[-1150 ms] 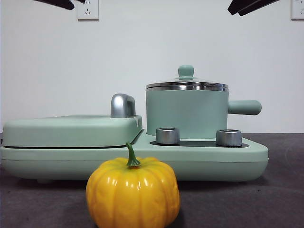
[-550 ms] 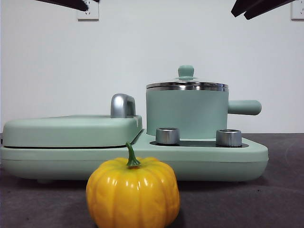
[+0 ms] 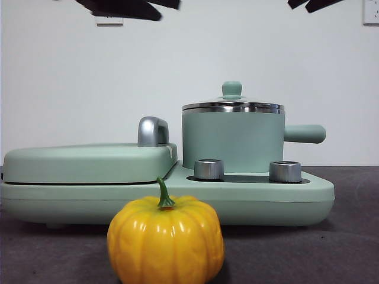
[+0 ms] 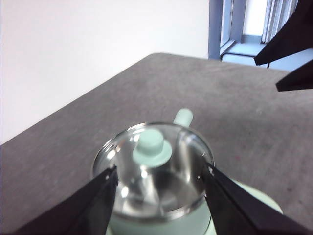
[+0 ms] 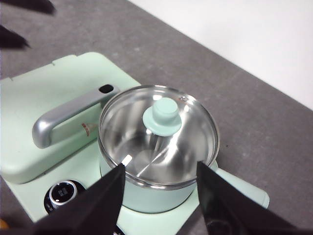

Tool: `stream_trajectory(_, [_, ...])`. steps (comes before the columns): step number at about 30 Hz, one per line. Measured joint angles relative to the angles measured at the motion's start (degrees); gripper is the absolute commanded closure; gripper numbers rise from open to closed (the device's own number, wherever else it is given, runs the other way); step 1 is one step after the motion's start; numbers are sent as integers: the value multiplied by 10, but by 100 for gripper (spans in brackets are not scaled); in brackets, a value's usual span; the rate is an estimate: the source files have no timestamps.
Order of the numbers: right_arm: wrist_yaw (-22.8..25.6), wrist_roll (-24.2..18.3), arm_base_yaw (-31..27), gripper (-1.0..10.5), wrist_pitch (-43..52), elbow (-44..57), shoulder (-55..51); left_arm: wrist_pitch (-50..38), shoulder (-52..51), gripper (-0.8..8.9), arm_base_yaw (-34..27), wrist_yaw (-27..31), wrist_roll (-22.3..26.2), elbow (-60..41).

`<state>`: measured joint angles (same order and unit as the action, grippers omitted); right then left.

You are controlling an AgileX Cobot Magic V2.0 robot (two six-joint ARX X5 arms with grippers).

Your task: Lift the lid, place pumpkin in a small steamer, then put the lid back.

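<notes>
Overhead, the dark arm tip that sat at the front view's upper left corner a second ago has slid in toward the small steamer [image 3: 232, 142] and now reaches further across the top edge, while the other tip has stayed near the upper right corner. By its wrist view this advancing arm carries the left gripper [image 4: 159, 183]: its jaws stand wide apart and empty, framing the steamer from above, with the lid [image 4: 152, 169] seen between them and well below. The right gripper [image 5: 160, 176] is likewise spread and holds nothing, hanging above the same pot.

Nothing on the table has moved. The lid [image 3: 233, 105] sits square on the steamer's steel rim, its mint-green knob [image 3: 231, 89] upright at the centre. The steamer stands on the cooker base [image 3: 308, 195], just beside the closed griddle cover [image 3: 83, 161] and behind two steel dials [image 3: 209, 169]. The pumpkin [image 3: 166, 239] rests on the grey table [image 3: 331, 254] in front of the steamer, apart from the cooker, stem up.

I judge the task barely begun: the shift suggests the left arm is lining up on the knob, so lifting the lid looks like the step in hand. The knob is small and smooth, so an off-centre pinch could slip or tilt the glass.
</notes>
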<state>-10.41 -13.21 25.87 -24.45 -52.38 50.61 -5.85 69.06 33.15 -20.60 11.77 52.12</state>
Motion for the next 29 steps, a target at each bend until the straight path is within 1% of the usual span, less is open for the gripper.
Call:
stream_trajectory(4, [0, 7, 0, 714, 3, 0, -10, -54, 49, 534, 13, 0, -9, 0])
stream_trajectory(11, [0, 13, 0, 714, 3, 0, -13, -140, 132, 533, 22, 0, -9, 16])
stream_trajectory(22, [0, 13, 0, 715, 3, 0, -13, -139, 252, 533, 23, 1, -11, 125])
stream_trajectory(26, [0, 13, 0, 715, 3, 0, -13, -137, 284, 533, 26, 1, -28, 160])
stream_trajectory(29, [0, 13, 0, 715, 3, 0, -13, -137, 298, 533, 29, 1, -37, 169])
